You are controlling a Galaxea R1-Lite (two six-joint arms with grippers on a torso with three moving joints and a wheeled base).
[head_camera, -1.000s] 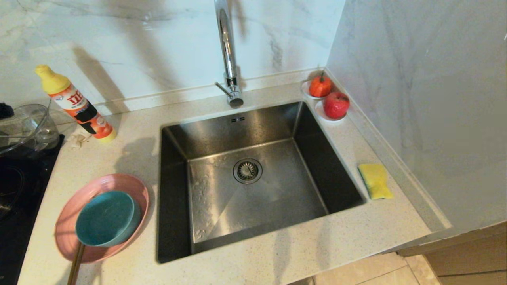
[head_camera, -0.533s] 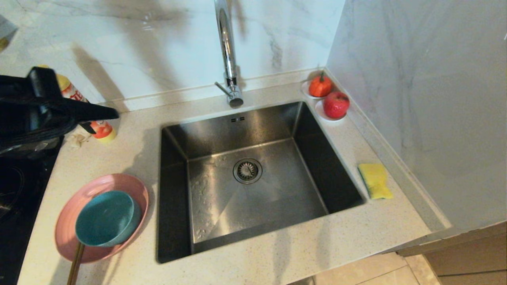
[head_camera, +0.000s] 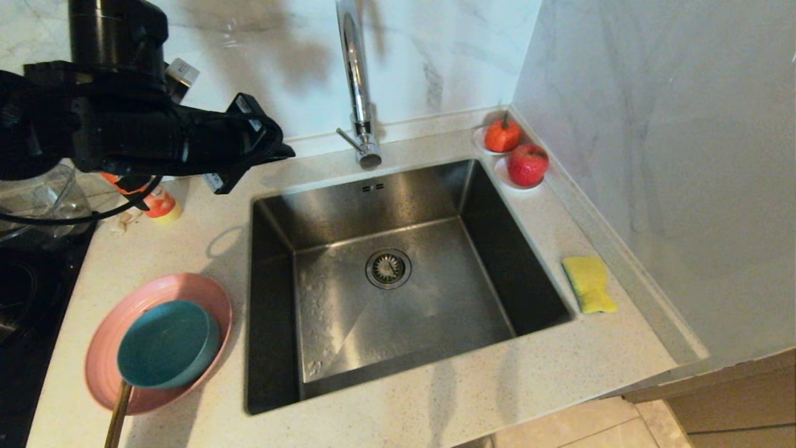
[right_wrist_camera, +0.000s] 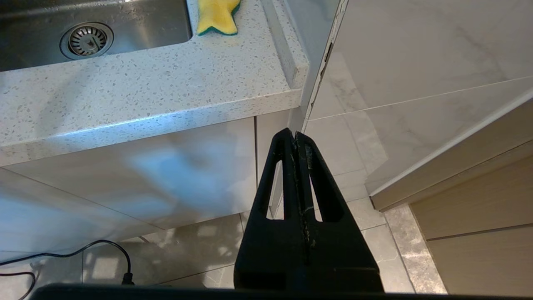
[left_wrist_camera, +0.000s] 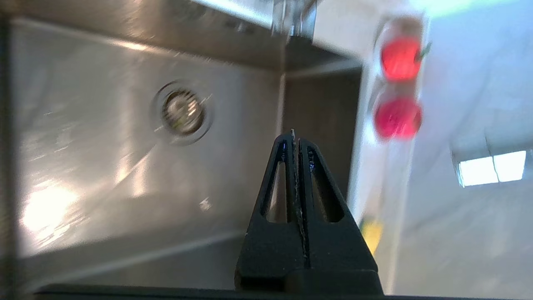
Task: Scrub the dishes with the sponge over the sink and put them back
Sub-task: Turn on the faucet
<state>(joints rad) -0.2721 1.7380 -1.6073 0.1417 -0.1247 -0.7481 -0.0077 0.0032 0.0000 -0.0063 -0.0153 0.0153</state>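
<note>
The pink plate [head_camera: 208, 297] lies on the counter left of the sink [head_camera: 435, 311], with the teal bowl [head_camera: 168, 342] in it and chopsticks [head_camera: 118, 414] sticking out under the bowl toward the front edge. The yellow sponge [head_camera: 589, 284] [left_wrist_camera: 372, 235] [right_wrist_camera: 217, 16] rests on the counter right of the sink. My left gripper [head_camera: 283, 149] [left_wrist_camera: 295, 135] hangs shut and empty above the sink's back left corner, pointing across the basin and well apart from the dishes. Off the counter's front edge, my right gripper [right_wrist_camera: 295, 135] is parked shut over the floor.
A chrome faucet [head_camera: 354, 81] stands behind the sink. Two red fruits [head_camera: 527, 165] on small dishes fill the back right corner. A detergent bottle [head_camera: 158, 205] and a glass bowl [head_camera: 37, 199] sit at back left under my arm, beside a black hob [head_camera: 18, 311]. Walls close in behind and on the right.
My left arm has come in from the left edge, lowered and swung right, so its shut gripper now reaches the sink's back left corner. Dishes and sponge have not moved.
</note>
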